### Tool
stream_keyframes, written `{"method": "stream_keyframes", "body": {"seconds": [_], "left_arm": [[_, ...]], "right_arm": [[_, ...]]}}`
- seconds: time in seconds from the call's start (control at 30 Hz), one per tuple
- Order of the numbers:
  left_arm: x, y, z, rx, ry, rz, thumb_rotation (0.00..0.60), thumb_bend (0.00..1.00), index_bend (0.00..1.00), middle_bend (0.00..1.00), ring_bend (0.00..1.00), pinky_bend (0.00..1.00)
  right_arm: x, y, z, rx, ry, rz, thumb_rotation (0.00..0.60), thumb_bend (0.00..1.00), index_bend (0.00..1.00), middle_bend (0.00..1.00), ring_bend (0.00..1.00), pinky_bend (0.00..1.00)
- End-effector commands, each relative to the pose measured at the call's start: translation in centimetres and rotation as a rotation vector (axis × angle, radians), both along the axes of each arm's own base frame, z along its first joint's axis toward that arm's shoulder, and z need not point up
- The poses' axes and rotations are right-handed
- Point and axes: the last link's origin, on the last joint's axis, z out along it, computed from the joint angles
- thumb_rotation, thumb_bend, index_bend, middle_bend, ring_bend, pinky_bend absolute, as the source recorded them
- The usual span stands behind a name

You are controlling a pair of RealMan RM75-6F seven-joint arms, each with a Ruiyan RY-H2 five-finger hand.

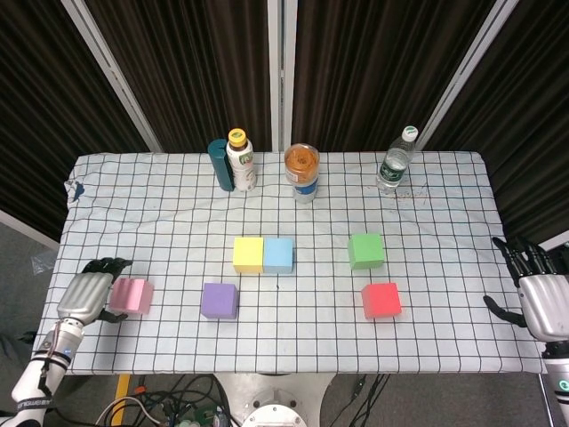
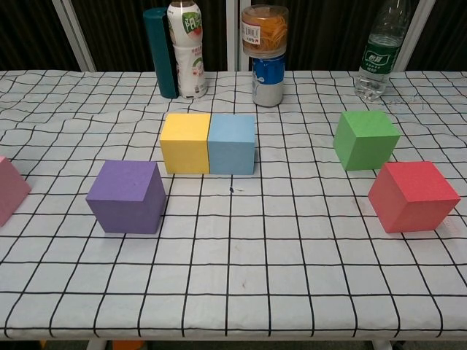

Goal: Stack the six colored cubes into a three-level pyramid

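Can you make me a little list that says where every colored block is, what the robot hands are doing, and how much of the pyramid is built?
yellow cube: mid-table, touching the blue cube
purple cube: alone, nearer the front
pink cube: near the table's left edge
green cube: right side, alone
red cube: in front of the green one
left hand: beside the pink cube; contact unclear
right hand: open, off the table's right edge
pyramid: nothing stacked; two cubes side by side
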Motion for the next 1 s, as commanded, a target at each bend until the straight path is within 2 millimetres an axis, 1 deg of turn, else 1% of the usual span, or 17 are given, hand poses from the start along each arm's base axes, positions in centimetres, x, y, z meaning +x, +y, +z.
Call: {"method": "stream_keyframes", "body": {"seconds": [0.03,0.23,0.33,0.5,0.57,0.6,0.67,0.83,0.93,1.0], "left_arm": [[-0.7,0.1,-0.6,-0.011,0.009,0.021,0.6,0.0,0.15,0.11,0.08,0.11],[-1.7,0.6,-1.8,-0.056,0.029,0.03,0.6,0.0,0.16,0.13,0.08,0.11],[-2.0,1.3,-2.3,-0.059,0.013,0.018,0.6,0.0,0.25,0.17,0.1,0.11],[-2.2,2.7,-2.5,-0.037,-0.003,-0.018,0.6,0.01,0.41,0.35,0.25,0.11],[-2.0,3.2,-2.3,-0.036,0.002,-0.027,0.6,0.01,0.43,0.4,0.29,0.11],[-1.7,3.4,-2.2,-0.032,-0.002,-0.035,0.6,0.01,0.44,0.42,0.32,0.11],[-1.0,4.0,-1.8,-0.02,-0.019,-0.052,0.6,0.01,0.45,0.43,0.33,0.11],[2.3,6.5,-0.9,-0.012,-0.1,-0.091,0.6,0.01,0.46,0.45,0.33,0.11],[4.4,8.5,-1.1,-0.018,-0.12,-0.125,0.6,0.01,0.46,0.45,0.33,0.11],[5.8,9.9,-1.8,-0.026,-0.125,-0.142,0.6,0.01,0.45,0.45,0.33,0.11]], "right_arm": [[0.1,0.1,0.0,0.007,0.003,0.006,0.6,0.15,0.0,0.16,0.0,0.11],[0.2,0.2,-0.2,0.012,-0.002,0.007,0.6,0.15,0.0,0.16,0.0,0.11],[0.3,0.2,-0.2,0.013,-0.005,0.01,0.6,0.15,0.0,0.16,0.0,0.11],[0.2,0.3,-0.2,0.01,-0.009,0.009,0.6,0.15,0.0,0.16,0.0,0.11],[0.2,0.4,-0.1,0.006,-0.011,0.009,0.6,0.15,0.0,0.16,0.0,0.11],[0.2,0.5,0.0,0.003,-0.011,0.009,0.6,0.15,0.0,0.16,0.0,0.11],[0.1,0.5,0.0,-0.001,-0.012,0.009,0.6,0.15,0.0,0.16,0.0,0.11],[0.2,0.6,0.1,-0.004,-0.015,0.015,0.6,0.15,0.0,0.16,0.0,0.11],[0.3,0.6,0.0,-0.001,-0.015,0.017,0.6,0.15,0.0,0.16,0.0,0.11],[0.3,0.6,0.0,0.001,-0.015,0.018,0.6,0.15,0.0,0.16,0.0,0.11]]}}
